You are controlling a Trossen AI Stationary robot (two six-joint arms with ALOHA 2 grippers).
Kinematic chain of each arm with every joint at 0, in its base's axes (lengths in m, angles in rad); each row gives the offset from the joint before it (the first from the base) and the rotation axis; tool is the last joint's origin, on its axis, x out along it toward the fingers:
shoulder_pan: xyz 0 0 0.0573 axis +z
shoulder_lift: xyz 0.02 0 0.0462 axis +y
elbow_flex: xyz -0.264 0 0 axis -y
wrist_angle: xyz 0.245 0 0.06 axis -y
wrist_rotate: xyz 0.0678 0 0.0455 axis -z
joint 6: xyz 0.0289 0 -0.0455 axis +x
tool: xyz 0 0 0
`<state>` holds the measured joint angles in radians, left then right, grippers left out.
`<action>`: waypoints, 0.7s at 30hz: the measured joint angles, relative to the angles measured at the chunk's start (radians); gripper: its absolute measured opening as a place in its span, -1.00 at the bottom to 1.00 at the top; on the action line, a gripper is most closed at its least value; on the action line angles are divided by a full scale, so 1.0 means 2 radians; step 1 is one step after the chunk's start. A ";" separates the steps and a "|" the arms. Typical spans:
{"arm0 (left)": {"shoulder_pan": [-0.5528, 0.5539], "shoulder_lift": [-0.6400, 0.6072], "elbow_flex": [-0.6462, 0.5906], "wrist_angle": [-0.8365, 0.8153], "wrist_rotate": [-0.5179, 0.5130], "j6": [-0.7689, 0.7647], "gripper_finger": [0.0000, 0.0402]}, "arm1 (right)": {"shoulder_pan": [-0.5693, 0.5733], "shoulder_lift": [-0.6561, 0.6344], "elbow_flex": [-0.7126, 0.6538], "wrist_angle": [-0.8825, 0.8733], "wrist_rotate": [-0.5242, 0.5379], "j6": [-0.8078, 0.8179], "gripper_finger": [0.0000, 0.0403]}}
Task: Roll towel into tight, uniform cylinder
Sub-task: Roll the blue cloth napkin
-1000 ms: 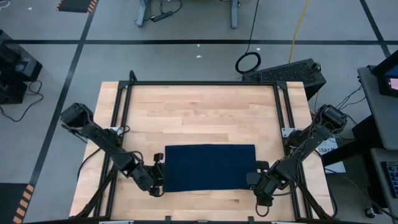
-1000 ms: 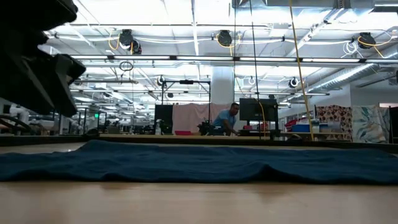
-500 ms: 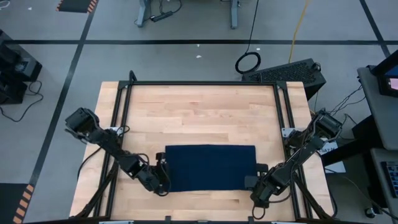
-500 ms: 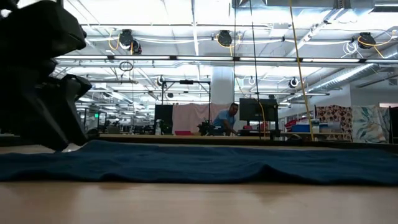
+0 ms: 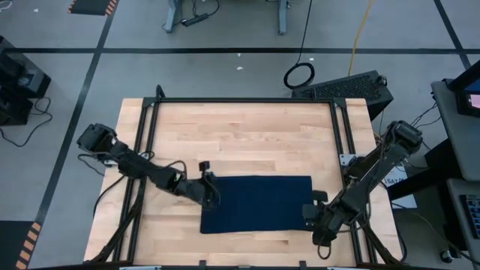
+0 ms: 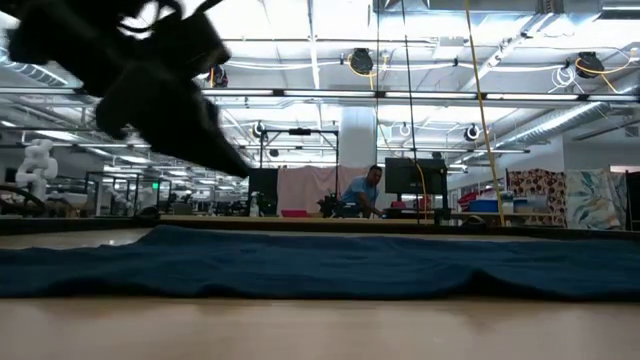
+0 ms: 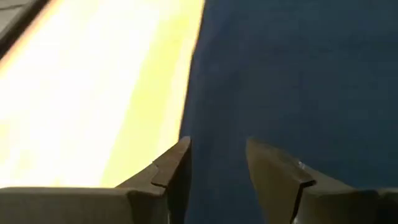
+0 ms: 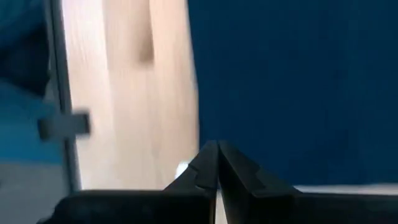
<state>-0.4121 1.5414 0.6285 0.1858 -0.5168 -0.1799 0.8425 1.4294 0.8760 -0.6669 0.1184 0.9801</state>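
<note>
I am swinging my left gripper (image 5: 208, 182) up from the near-left corner to the far-left corner of the towel (image 5: 259, 204), and the cloth is still lying square to the table (image 5: 240, 127) as it was a moment ago. The towel is still spread flat in the near middle of the table, not rolled at all. In my left wrist view the fingers (image 7: 177, 168) are standing partly apart over the towel's edge, with nothing between them; the cloth (image 7: 298, 81) fills the space ahead and bare wood lies to one side. My right gripper (image 5: 316, 215) is staying at the near-right corner, and its fingers (image 8: 216, 163) have just come together until they are meeting tip to tip; whether they are pinching any cloth I cannot tell, since the tips seem to sit just at the hem. I am judging that I am still setting up my grips for the first fold, so the rolling itself has not begun.
</note>
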 joint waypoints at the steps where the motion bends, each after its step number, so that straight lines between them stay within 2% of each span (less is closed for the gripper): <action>1: 0.010 0.003 0.000 0.024 0.015 0.011 -0.22 | 0.000 -0.009 0.000 -0.002 0.034 -0.017 -0.98; 3: 0.024 0.012 0.000 0.060 0.049 0.031 -0.22 | 0.000 -0.016 0.000 -0.003 0.137 -0.058 -0.98; 5: 0.035 0.025 0.000 0.088 0.065 0.043 -0.22 | -0.004 -0.016 -0.005 0.033 0.231 -0.119 -0.98; 7: 0.041 0.039 0.000 0.105 0.067 0.044 -0.25 | -0.020 -0.015 -0.018 0.099 0.272 -0.198 -0.98; 9: 0.045 0.053 0.000 0.123 0.067 0.044 -0.31 | -0.047 -0.013 -0.042 0.179 0.287 -0.265 -0.98; 12: 0.048 0.075 0.000 0.179 0.068 0.053 -0.49 | -0.096 -0.013 -0.097 0.317 0.288 -0.355 -0.98; 16: 0.058 0.101 0.000 0.255 0.076 0.073 -0.77 | -0.180 -0.013 -0.197 0.522 0.212 -0.445 -0.98; 19: 0.070 0.119 0.000 0.274 0.090 0.075 -0.95 | -0.244 -0.009 -0.260 0.641 0.160 -0.454 -0.98; 21: 0.078 0.136 0.000 0.270 0.092 0.055 -0.97 | -0.276 -0.001 -0.295 0.692 0.128 -0.447 -0.98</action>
<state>-0.2567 1.8126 0.6289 0.7260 -0.3332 -0.0691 0.2911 1.4265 0.2870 0.7177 0.3734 0.0860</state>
